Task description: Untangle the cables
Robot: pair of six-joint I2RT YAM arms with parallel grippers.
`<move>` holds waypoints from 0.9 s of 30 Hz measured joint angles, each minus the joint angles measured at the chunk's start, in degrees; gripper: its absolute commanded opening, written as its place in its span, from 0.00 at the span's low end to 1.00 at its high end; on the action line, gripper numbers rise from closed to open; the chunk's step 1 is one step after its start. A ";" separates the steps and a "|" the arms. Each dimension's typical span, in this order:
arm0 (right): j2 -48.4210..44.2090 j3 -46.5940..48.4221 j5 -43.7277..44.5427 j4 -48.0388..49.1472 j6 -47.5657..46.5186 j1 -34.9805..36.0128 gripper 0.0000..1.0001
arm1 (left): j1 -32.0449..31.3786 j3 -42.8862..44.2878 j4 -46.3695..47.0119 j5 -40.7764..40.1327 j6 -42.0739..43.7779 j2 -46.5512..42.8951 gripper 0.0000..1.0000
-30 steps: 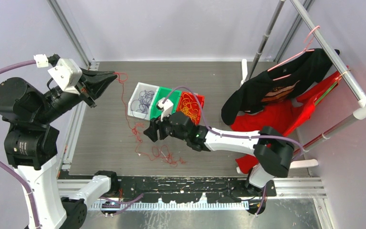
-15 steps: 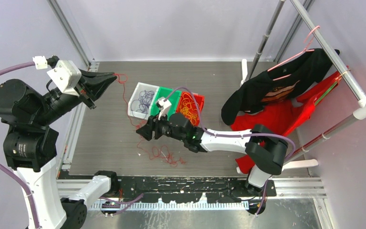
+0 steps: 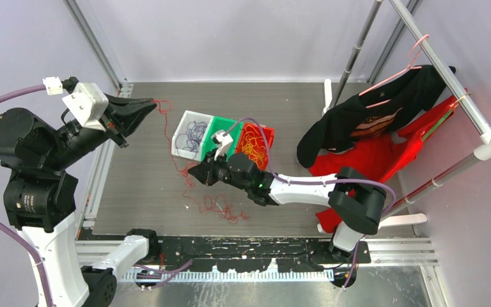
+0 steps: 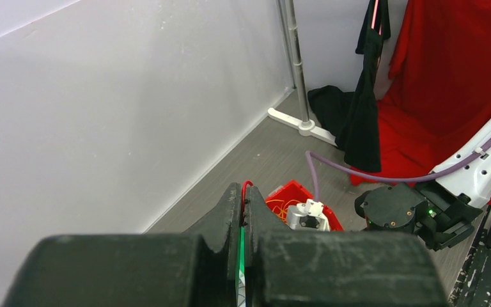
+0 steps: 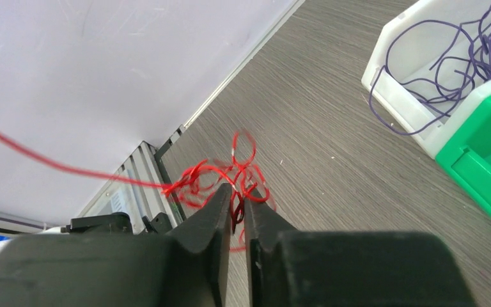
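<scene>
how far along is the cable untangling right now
Done, it seems: purple cables lie in the white bin, orange-yellow cables in the red bin. In hand: the red cable, one end pinched in the left jaws, its knotted part between the right jaws. Left: the red snarl on the table is not yet loosened, and the green bin shows no cable where visible.
</scene>
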 measured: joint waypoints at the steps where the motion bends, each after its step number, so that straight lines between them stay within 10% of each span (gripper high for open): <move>1: 0.00 -0.26 0.13 0.13 -0.02 0.00 0.11 | 0.00 0.00 -0.04 0.00 0.00 0.00 0.00; 27: -10.01 -14.36 20.24 -3.80 2.23 -3.41 0.01 | 0.00 5.64 -4.33 -10.86 3.08 -0.57 0.00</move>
